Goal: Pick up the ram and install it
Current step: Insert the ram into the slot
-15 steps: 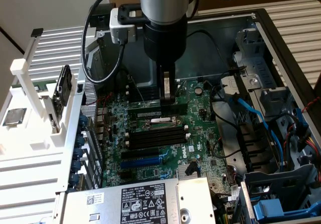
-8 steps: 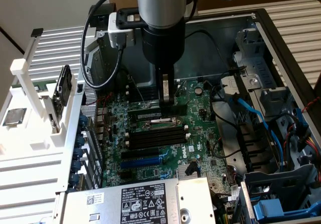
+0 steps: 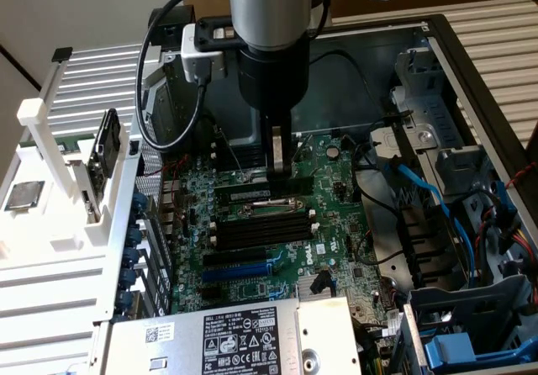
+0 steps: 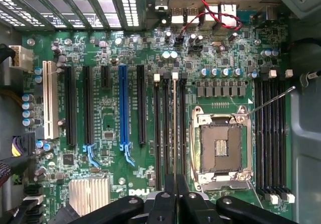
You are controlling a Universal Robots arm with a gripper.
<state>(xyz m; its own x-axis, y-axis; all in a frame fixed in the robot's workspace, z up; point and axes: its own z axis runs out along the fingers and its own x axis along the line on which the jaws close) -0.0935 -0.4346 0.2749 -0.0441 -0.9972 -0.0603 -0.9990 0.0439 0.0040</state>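
One arm (image 3: 269,22) reaches straight down into an open computer case (image 3: 471,64) in the middle of the exterior view. Its hand (image 3: 280,173) is nearly shut, the two fingers pinching the ram (image 3: 248,192) across its thin body. The ram stands on edge, level, running from the exterior view's left to its right over the green motherboard (image 3: 336,224).

In the wrist view the hand (image 4: 174,181) grips the ram (image 4: 174,128), which shows edge-on as a thin line. It lies in line with one slot of a bank of black slots (image 4: 165,128), and there are slots on both sides of it. The pictures do not settle whether it is pushed fully home. Just beside that bank is the open processor socket (image 4: 220,148), and past the socket is a second bank of slots (image 4: 271,133).

In the exterior view three more black slots (image 3: 261,228) lie just below the ram, and a blue slot (image 3: 244,270) lies below those. At the exterior view's left a white rack (image 3: 50,139) stands outside the case, with a square silver chip (image 3: 23,195) lying on it. Blue cables (image 3: 429,198) run through the case at the exterior view's right.
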